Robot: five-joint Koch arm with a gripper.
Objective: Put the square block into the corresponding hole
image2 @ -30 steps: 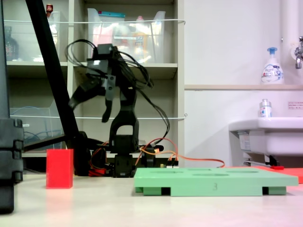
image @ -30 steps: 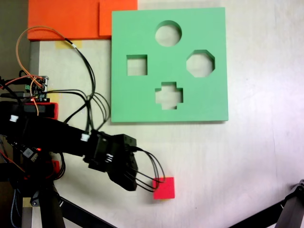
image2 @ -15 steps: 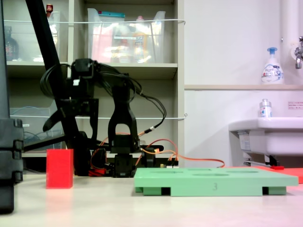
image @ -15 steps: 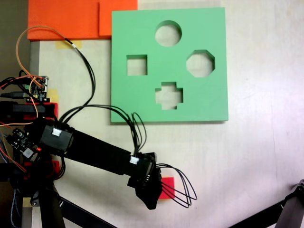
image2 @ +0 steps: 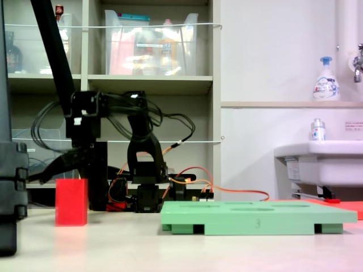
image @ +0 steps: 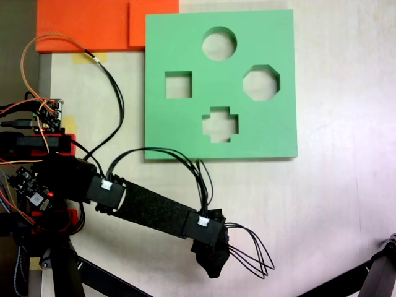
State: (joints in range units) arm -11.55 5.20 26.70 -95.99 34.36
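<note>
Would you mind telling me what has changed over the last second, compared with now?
The arm swung out and came down over the red block: in the top-down fixed view the gripper now covers the spot where the block lay, and in the side fixed view it has dropped from shelf height to just above the block. Nothing is visibly grasped yet. The block and the green board stayed put.

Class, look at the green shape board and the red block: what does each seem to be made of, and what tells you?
Green board: probably foam, judging by its matte surface and thick, cleanly cut slab. Red block: smooth, plain faces, possibly plastic or painted wood; the pictures leave it open.
</note>
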